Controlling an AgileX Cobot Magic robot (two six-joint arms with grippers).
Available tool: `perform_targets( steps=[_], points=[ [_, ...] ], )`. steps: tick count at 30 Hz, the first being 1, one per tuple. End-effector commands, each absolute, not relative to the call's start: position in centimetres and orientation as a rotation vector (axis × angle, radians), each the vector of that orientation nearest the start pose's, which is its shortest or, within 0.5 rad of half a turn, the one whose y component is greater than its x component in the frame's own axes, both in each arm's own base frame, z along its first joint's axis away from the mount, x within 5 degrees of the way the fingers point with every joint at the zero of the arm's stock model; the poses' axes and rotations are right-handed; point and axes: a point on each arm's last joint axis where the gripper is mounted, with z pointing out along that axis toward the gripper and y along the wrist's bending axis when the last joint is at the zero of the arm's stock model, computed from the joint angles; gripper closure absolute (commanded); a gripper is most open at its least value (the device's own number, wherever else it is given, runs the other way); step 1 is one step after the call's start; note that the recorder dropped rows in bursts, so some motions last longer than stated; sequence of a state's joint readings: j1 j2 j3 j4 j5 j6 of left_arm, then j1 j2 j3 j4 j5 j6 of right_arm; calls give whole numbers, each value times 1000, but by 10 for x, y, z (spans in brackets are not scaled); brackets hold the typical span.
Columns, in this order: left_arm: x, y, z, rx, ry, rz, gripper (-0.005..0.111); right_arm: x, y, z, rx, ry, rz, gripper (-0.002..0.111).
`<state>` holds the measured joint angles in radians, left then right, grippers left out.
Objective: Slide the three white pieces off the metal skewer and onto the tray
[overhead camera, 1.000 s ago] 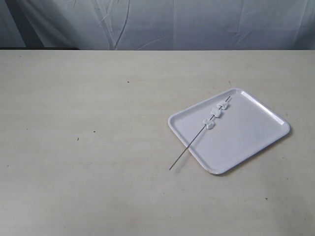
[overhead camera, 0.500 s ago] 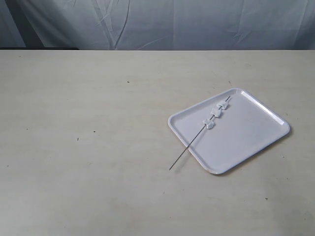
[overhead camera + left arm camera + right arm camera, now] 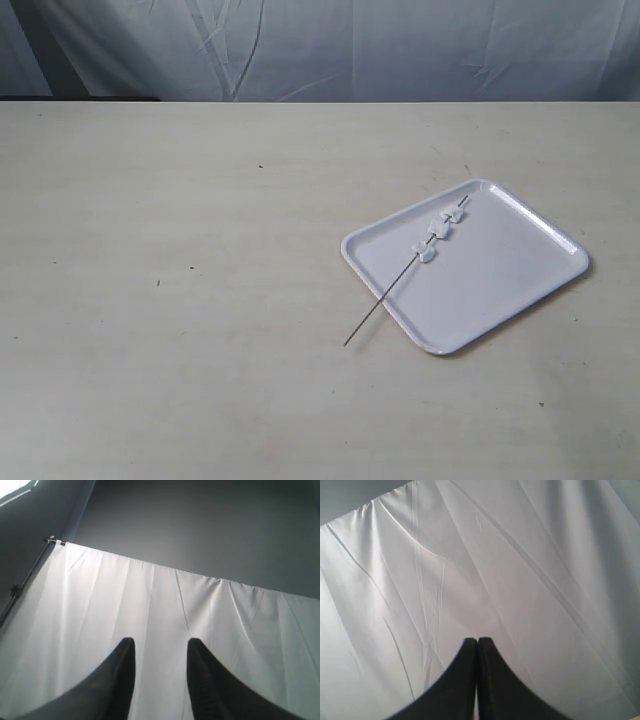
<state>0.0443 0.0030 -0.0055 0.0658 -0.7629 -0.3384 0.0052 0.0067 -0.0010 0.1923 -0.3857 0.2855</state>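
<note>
A glossy white rectangular plastic tray (image 3: 500, 275) with rounded corners lay at an angle on the pale beige surface (image 3: 180, 300), on the right side of the exterior view. A thin, straight, dark grey metal skewer (image 3: 393, 285) rested slantwise across the tray's near-left rim. Its upper end lay over the tray near the far corner, and its lower end reached out past the rim over the surface. Three small, soft-looking white pieces (image 3: 440, 229) sat threaded on the upper part of the skewer, in a close row above the tray.

In the left wrist view the left pincer (image 3: 161, 645) pointed at a hanging white cloth backdrop (image 3: 100, 605). Its two dark fingers (image 3: 122, 670) were held apart with a clear gap and nothing between them. In the right wrist view the right pincer (image 3: 478, 642) faced wrinkled white cloth (image 3: 520, 555), its fingers pressed together and gripping nothing.
</note>
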Motion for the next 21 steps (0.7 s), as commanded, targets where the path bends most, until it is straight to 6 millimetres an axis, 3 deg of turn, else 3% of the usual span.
perform_targets(
  steps=[1, 5, 8, 12, 14, 18, 21],
  points=[
    [28, -9, 288, -48, 822, -334, 72, 44, -3, 260, 290, 1106, 390, 109],
    [37, -20, 326, 147, 943, -181, 74, 39, 0, 294, 207, 1169, 309, 109],
    [54, -17, 359, 143, 1013, -139, 80, 45, 0, 323, 215, 1219, 305, 109],
    [95, -19, 394, 175, 1093, -145, 81, 66, 0, 360, 230, 1306, 299, 109],
    [131, -32, 405, 279, 1165, -218, 81, 83, 0, 383, 247, 1419, 292, 109],
    [163, -56, 399, 470, 1237, -370, 82, 103, 1, 402, 257, 1477, 287, 109],
    [167, -62, 397, 539, 1207, -422, 82, 117, 1, 398, 266, 1529, 282, 109]
  ],
)
